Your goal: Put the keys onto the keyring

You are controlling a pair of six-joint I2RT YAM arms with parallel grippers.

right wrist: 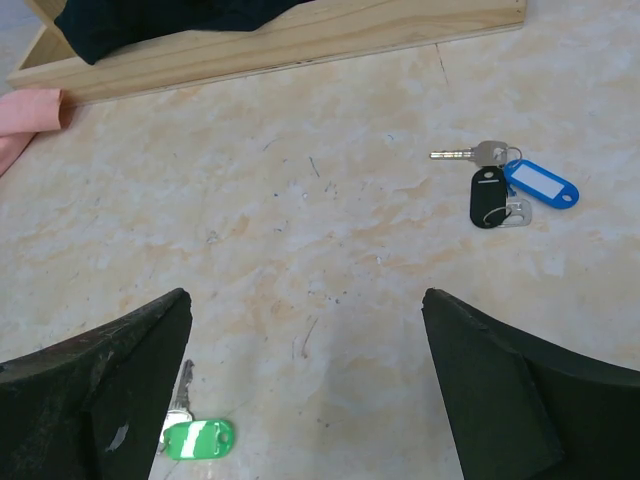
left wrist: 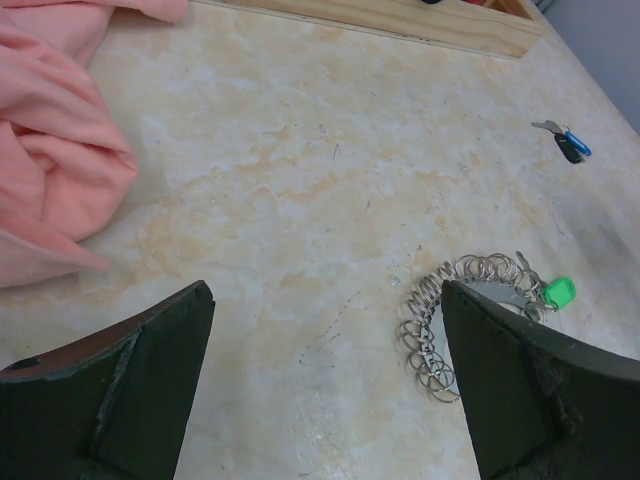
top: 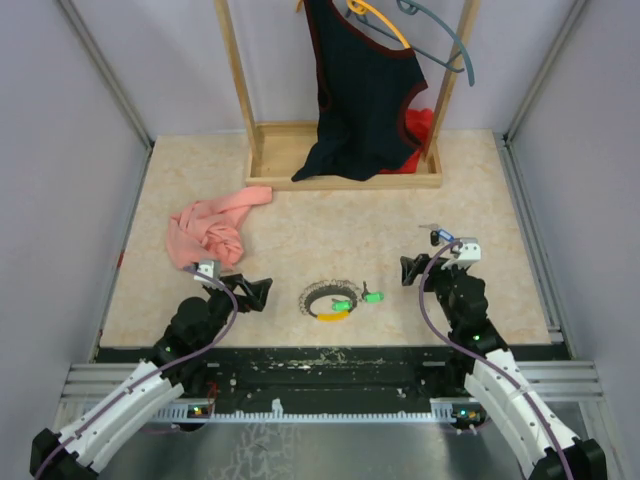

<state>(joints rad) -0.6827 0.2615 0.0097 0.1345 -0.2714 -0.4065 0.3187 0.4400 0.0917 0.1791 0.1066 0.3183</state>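
The left claw (top: pixel 261 294) hangs low over the near side of the table (top: pixel 500 200), spread wide with nothing in it. The right claw (top: pixel 407 272) is just as wide and just as bare. Between them lies the keyring (top: pixel 312 296), a thin wire loop with a yellow-orange stretch on its near side. One green key (top: pixel 343 304) sits at its right side; I can't tell whether it is threaded on. A second green key (top: pixel 373 296) lies loose just to the right. The blue and black keys (top: pixel 441 238) lie bunched together just beyond the right claw.

To my eye the trouble is size. The keys lie flat and small, so broad fingers may push one along the smooth top instead of gripping it. The bunched pair may come up together. The light ring may skid if pressed from one side only.

The top is pale, marbled beige. A pink cloth (top: pixel 205 228) is heaped at far left, a wooden rack (top: pixel 340 180) with a dark top (top: pixel 360 90) stands at the far edge, and grey walls close it in.
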